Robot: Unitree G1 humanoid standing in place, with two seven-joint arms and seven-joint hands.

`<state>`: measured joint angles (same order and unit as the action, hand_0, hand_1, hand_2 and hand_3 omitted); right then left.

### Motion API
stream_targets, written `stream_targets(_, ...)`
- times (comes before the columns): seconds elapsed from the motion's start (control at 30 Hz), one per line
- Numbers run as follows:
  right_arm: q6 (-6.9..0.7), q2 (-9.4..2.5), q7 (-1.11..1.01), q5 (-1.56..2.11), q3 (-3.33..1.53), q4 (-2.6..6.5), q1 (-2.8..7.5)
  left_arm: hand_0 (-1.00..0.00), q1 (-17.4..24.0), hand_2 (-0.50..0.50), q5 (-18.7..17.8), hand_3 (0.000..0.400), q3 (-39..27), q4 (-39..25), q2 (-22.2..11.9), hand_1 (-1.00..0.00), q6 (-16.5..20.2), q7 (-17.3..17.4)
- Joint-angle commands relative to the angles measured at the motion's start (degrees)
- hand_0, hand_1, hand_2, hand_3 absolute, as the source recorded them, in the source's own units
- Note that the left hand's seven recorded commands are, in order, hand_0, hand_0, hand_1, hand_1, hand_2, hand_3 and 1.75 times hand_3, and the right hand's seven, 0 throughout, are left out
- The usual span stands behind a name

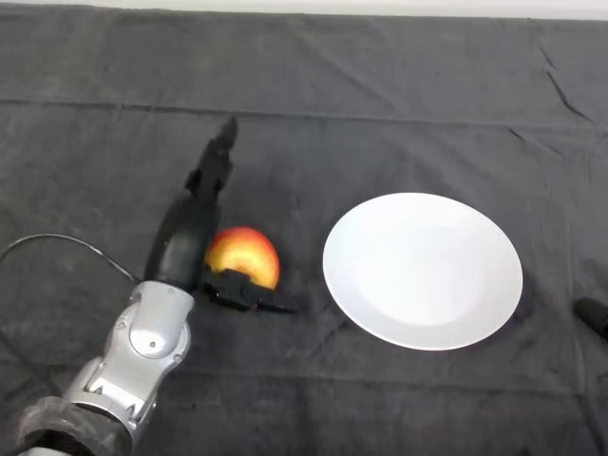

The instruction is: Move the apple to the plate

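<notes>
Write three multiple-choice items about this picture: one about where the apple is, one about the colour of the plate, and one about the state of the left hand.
1. Where is the apple?
A. On the plate
B. On the dark cloth, left of the plate
C. Behind the plate

2. What colour is the plate?
A. White
B. Blue
C. Black

3. What is the left hand doing?
A. Lies flat on the plate
B. Hangs high above the cloth
C. Sits against the apple, fingers straight along its left side, thumb at its near side

Answers: 1 B, the apple rests on the cloth, apart from the plate. 2 A, the plate is plain white. 3 C, the fingers reach past the apple uncurled.
</notes>
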<state>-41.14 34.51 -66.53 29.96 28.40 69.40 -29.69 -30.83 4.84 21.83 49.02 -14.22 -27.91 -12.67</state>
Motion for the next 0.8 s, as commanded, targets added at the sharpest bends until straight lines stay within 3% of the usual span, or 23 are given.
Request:
stream_targets(0.03, -0.09, 0.66, 0.06, 0.23, 0.68, -1.16, 0.65, -0.69, -3.5, -0.19, -0.6, 0.275, 0.8, 2.6, -0.5, -0.30, -1.1, 0.7)
stream_targets(0.07, -0.09, 0.66, 0.06, 0.23, 0.68, -1.15, 0.65, -1.00, -3.7, -0.18, -0.6, 0.400, 0.9, 2.9, -0.6, -0.64, -1.0, 0.8)
stream_targets(0.1, -0.10, 0.66, 0.05, 0.23, 0.68, -1.14, 0.64, -1.00, -3.9, -0.04, -0.6, 0.400, 1.1, 3.2, -0.6, -0.92, -1.0, 0.8)
stream_targets(0.13, -0.10, 0.67, 0.05, 0.23, 0.68, -1.13, 0.64, -1.00, -4.1, 0.00, -0.6, 0.400, 1.2, 3.4, -0.6, -1.00, -0.9, 0.9)
stream_targets(0.53, -0.13, 0.71, -0.02, 0.24, 0.66, -1.03, 0.59, -1.00, -4.8, 0.00, 0.8, 0.400, 2.8, 4.2, -1.5, -1.00, -0.9, -0.4)
stream_targets(0.8, -0.13, 0.72, -0.05, 0.24, 0.65, -0.99, 0.58, -1.00, -6.7, 0.00, 2.0, 0.400, 3.0, 2.2, -1.7, -1.00, 1.1, -1.1)
